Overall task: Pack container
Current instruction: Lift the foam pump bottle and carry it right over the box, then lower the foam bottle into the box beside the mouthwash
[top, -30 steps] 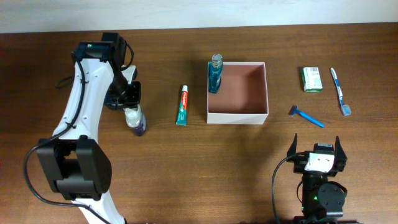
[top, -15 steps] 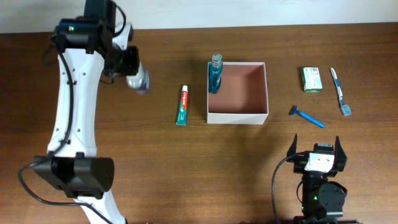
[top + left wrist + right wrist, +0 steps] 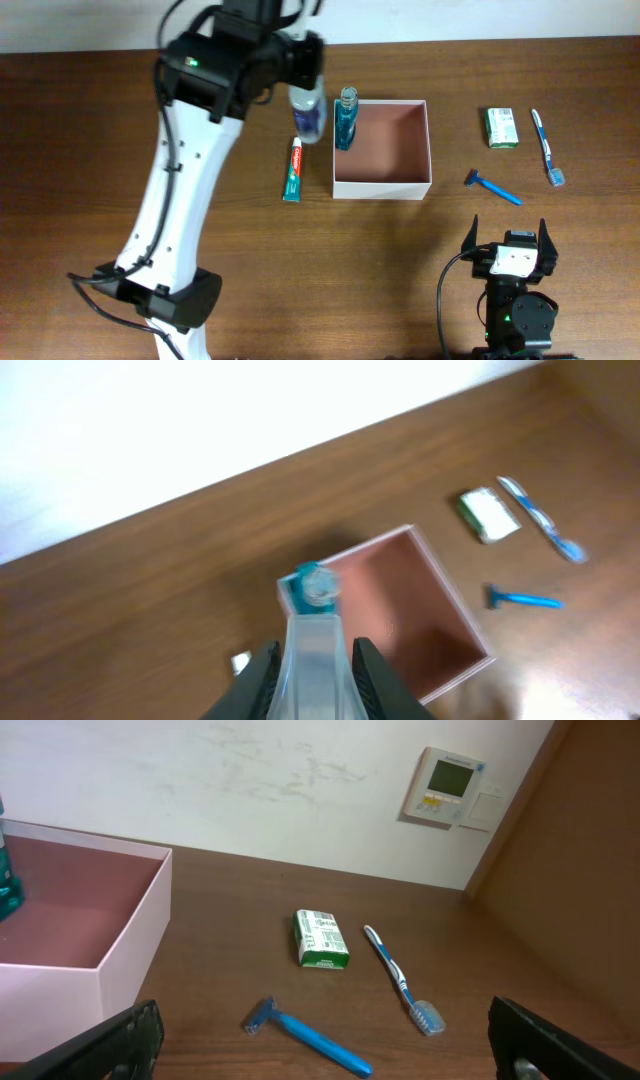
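Observation:
The container (image 3: 398,142) is a square white-walled box with a reddish-brown floor, at the table's middle back. A blue bottle (image 3: 345,118) stands in its back-left corner. My left gripper (image 3: 304,92) hovers just left of that corner, shut on a clear bottle with a purple base (image 3: 308,115). In the left wrist view the clear bottle (image 3: 316,660) fills the gap between the fingers (image 3: 372,678), with the container (image 3: 420,600) and the blue bottle's cap (image 3: 312,586) below. My right gripper (image 3: 510,246) stands open near the front edge, holding nothing.
A toothpaste tube (image 3: 292,168) lies left of the container. To its right lie a green-and-white packet (image 3: 501,127), a blue toothbrush (image 3: 546,146) and a blue razor (image 3: 492,186); the right wrist view shows the razor (image 3: 305,1035) nearest.
My left arm has lifted the clear bottle off the table at the left and swung it right, up to the container's left side. The right arm has not moved.

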Motion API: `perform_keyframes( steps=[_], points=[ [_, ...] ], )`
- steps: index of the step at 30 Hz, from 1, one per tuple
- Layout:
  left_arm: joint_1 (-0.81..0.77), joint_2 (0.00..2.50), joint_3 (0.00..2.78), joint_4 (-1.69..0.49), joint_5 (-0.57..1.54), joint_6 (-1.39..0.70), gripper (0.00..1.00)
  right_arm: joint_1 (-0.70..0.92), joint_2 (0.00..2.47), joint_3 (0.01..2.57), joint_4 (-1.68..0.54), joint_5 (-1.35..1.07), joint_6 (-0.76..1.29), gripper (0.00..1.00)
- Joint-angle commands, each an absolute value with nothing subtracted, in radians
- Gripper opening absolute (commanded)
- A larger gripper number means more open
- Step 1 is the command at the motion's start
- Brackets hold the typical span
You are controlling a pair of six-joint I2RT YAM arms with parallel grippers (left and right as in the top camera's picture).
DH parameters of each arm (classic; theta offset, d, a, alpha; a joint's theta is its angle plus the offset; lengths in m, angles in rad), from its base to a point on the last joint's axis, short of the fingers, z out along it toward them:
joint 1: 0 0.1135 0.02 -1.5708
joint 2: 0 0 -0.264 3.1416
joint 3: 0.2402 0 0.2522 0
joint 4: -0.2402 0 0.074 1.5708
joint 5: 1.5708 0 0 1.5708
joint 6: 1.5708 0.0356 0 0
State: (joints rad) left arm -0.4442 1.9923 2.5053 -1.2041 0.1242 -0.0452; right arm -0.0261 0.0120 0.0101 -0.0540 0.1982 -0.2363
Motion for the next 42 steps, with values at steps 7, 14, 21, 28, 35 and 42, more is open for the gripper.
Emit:
perform_keyframes(
  steps=[7,14,21,28,35,42],
  points=[
    [-0.537,1.994,2.535,-1.095,0.131,-0.036,0.19,-0.02,0.006,0.006,-0.062,0.218,-0.232,0.99],
    [-0.574,2.057,2.535,-1.065,0.132,-0.036,0.19,-0.02,0.006,0.006,-0.062,0.218,-0.232,1.0],
    [-0.593,2.14,2.535,-1.016,0.135,-0.037,0.19,-0.02,0.006,0.006,-0.062,0.218,-0.232,0.99],
    [-0.603,2.21,2.535,-0.976,0.135,-0.037,0.2,-0.02,0.006,0.006,-0.062,0.218,-0.232,0.99],
    [-0.604,2.248,2.535,-0.933,0.135,-0.037,0.2,-0.02,0.006,0.006,-0.062,0.218,-0.232,0.99],
    [-0.606,2.305,2.535,-0.898,0.135,-0.037,0.2,-0.02,0.006,0.006,-0.062,0.218,-0.232,0.99]
  ],
)
